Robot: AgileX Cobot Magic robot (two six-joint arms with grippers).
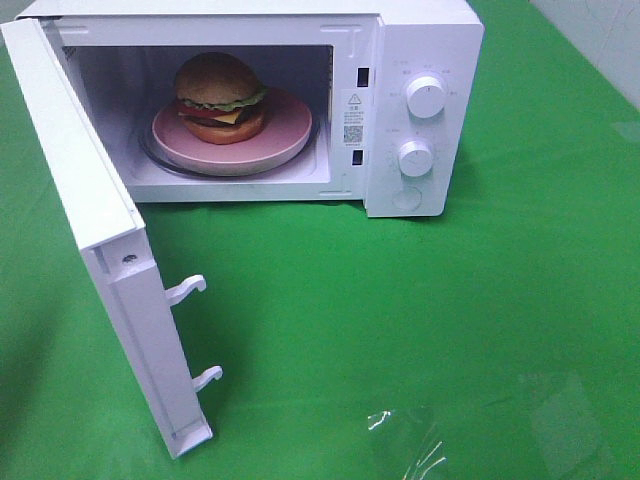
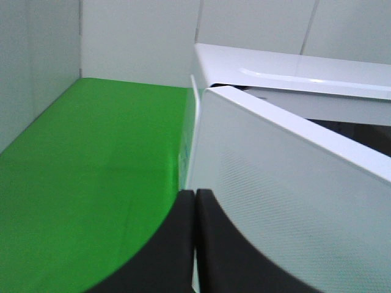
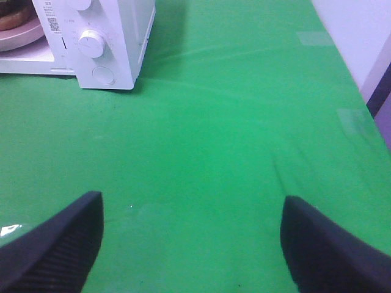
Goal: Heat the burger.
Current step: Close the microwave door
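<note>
The burger (image 1: pixel 220 95) sits inside the white microwave (image 1: pixel 425 40), upright on a pink plate (image 1: pixel 288 132) that fills most of the oven floor, its brown bun dome near the cavity's ceiling and lettuce showing under the top bun. The microwave's door (image 1: pixel 70 170) stands swung wide open on the left, edge-on to the room, with two white latch hooks (image 1: pixel 186 290) sticking out of its free edge. On the control panel to the right of the cavity are an upper knob (image 1: pixel 426 97) and a lower knob (image 1: pixel 415 158). The left gripper (image 2: pixel 195 201) is clenched, its dark fingers pressed flat together with nothing between them, close against the door's outer face; whether it touches the door I cannot tell. The right gripper (image 3: pixel 190 203) is released, jaws spread wide over bare green cloth (image 1: pixel 400 320), well apart from the microwave and grasping nothing
</note>
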